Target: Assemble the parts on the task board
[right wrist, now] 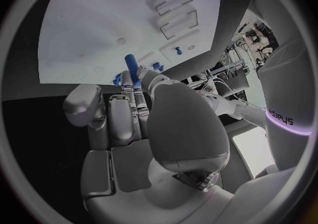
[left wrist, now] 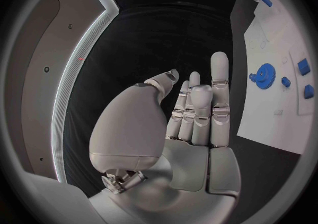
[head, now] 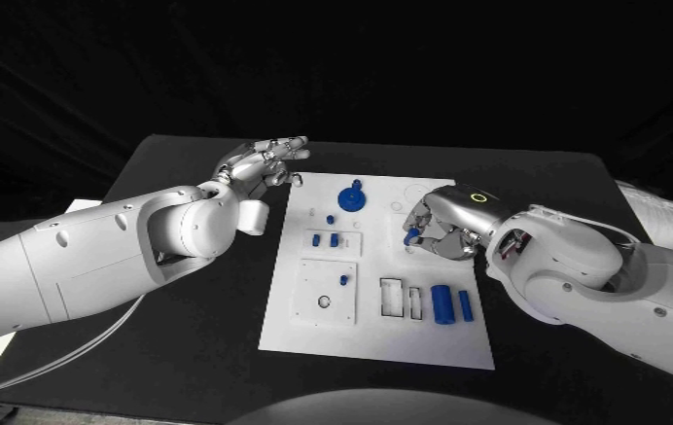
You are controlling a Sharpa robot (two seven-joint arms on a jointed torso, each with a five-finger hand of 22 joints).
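On the near end of the white task board (head: pixel 421 347), toward its right side, two blue cylinders (head: pixel 442 303) lie side by side, just beside a pair of narrow rectangular slots (head: pixel 393 298), and to their left a raised rectangular plate (head: pixel 326 291) carries a small blue piece and a round hole. Farther up, a smaller rectangular plate (head: pixel 336 242) holds two little blue blocks, with a tiny blue peg just beyond it. Level with that plate, over the board's right edge, the right hand (head: pixel 438 226) has its fingers curled in and pinches a short blue cylinder (head: pixel 409 238) at their tips; in the right wrist view the blue cylinder (right wrist: pixel 130 61) stands up between the fingertips. Beyond, near the board's far end, a blue gear (head: pixel 352 197) lies flat. Farthest out, off the board's far left corner above the black table (head: pixel 183 162), the left hand (head: pixel 261 164) holds nothing, fingers extended and loosely apart.
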